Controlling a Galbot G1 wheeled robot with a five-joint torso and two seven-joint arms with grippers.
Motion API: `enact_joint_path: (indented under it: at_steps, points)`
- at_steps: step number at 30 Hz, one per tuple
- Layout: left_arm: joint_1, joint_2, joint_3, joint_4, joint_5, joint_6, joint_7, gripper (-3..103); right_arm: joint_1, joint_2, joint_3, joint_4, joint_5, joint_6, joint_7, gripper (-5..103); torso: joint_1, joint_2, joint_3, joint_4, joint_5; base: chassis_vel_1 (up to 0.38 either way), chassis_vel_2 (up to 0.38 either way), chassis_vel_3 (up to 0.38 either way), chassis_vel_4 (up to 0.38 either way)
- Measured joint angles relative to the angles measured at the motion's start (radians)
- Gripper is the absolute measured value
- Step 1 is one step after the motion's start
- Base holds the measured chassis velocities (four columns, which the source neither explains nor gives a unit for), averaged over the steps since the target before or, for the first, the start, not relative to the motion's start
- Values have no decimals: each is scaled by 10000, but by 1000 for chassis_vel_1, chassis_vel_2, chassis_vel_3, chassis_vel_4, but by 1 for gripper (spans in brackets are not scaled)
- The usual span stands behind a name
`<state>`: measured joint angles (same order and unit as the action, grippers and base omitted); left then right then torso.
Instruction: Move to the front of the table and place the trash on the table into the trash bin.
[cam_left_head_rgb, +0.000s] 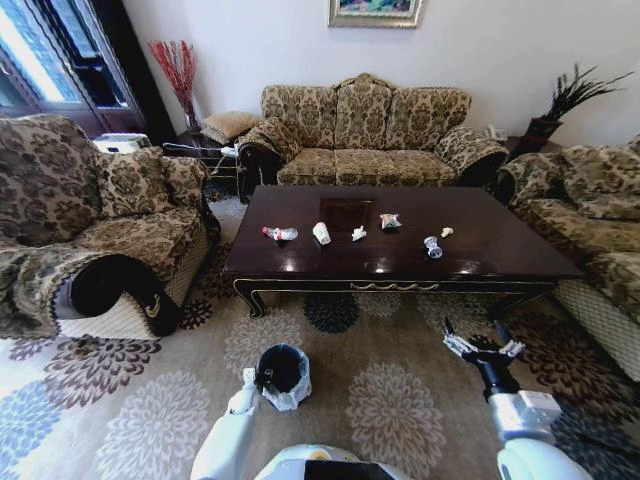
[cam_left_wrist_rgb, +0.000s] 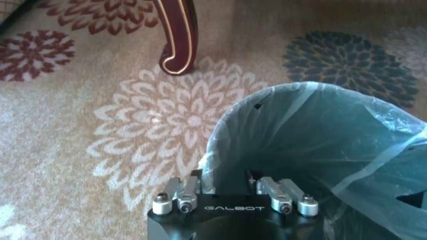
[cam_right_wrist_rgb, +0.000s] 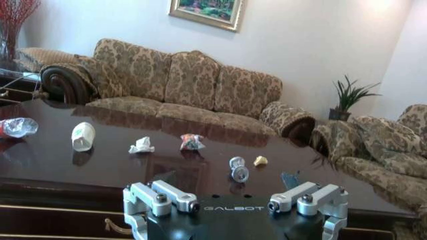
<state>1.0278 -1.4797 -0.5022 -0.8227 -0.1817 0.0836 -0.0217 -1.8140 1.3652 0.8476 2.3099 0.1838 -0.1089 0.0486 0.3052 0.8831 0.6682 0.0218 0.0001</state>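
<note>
Head view: the robot faces the long side of the table (cam_left_head_rgb: 480, 250), which stands on a floral carpet (cam_left_head_rgb: 400, 400) ringed by three patterned sofas (cam_left_head_rgb: 365, 130). Trash lies in a loose row across the tabletop: a bottle (cam_left_head_rgb: 281, 234) at the 9 o'clock end, then a cup (cam_left_head_rgb: 321, 233) on its side, a paper wad (cam_left_head_rgb: 358, 234), a wrapper (cam_left_head_rgb: 390, 221), a second small bottle (cam_left_head_rgb: 432, 246) and a pale scrap (cam_left_head_rgb: 447, 232) toward 3 o'clock.

The left arm reaches forward low from the robot's shoulder, its left gripper (cam_left_head_rgb: 258, 378) at the left rim of the bin (cam_left_head_rgb: 284, 374), which sits on the carpet at about 7 o'clock from the table's centre, well short of the table. In the left wrist view the left gripper (cam_left_wrist_rgb: 223, 185) straddles the bag-lined rim, fingers closing on the bin wall, one outside and one inside; a carved table leg (cam_left_wrist_rgb: 179, 37) stands beyond.

The right arm extends forward at 5 o'clock from the table's centre, the right gripper (cam_left_head_rgb: 484, 345) held above the carpet just before the table's near edge, fingers spread apart and empty. The right wrist view looks level across the tabletop over the released right gripper (cam_right_wrist_rgb: 237, 200).
</note>
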Motion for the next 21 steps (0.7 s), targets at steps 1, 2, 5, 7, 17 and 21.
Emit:
enact_joint_path:
  at_steps: [1,2,5,7,17,21]
  points:
    - [-5,2,-8,14,2,-18,-1,37,0,0,5,-1,0,0,-1,100,0,0,0,1,1,0,0,0,0]
    - [-8,3,-14,30,1,-62,0,33,1,3,13,-1,0,0,-2,100,0,0,0,2,1,0,0,0,0]
    - [-10,1,-20,51,1,-121,13,29,1,12,34,-1,0,1,-2,100,0,0,0,2,2,0,0,0,0]
    - [-10,-15,-22,66,1,-143,19,22,-5,37,58,0,0,22,-4,100,0,0,0,3,3,0,0,0,0]
    - [-55,-185,-56,216,16,-172,8,2,-38,91,118,-15,0,111,-10,100,0,0,0,-4,-16,0,0,0,0]
    - [104,-152,-147,20,-49,-143,75,2,-10,61,145,-17,27,99,-7,100,0,0,0,-3,-9,0,0,0,0]
